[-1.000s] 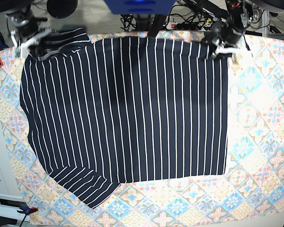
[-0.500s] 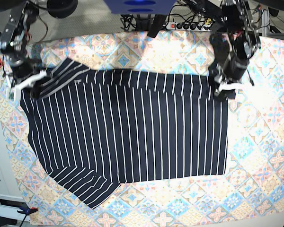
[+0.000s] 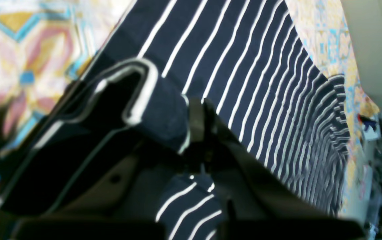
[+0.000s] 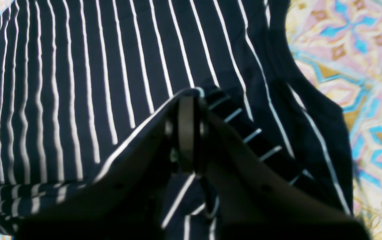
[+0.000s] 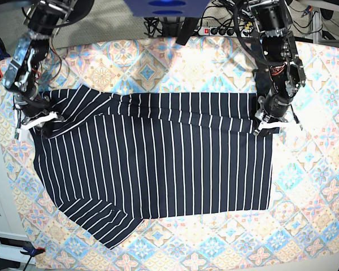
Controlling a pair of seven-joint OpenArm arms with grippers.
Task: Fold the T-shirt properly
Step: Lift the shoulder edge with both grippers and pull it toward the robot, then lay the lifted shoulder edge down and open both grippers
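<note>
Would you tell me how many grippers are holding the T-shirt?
2: the right gripper pinches the T-shirt at its folded edge's one end, the left gripper at the other.

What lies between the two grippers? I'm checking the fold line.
In the base view, only the folded edge of the T-shirt spans from right gripper to left gripper; both pinch it.

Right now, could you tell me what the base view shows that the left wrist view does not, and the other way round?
Only the base view shows the whole T-shirt spread on the tablecloth, its far edge folded over toward the near side, with the right gripper and the power strip. Only the left wrist view shows, close up, the left gripper shut on a fold of cloth. Both show the striped shirt, the patterned tablecloth and the left gripper at its corner.
</note>
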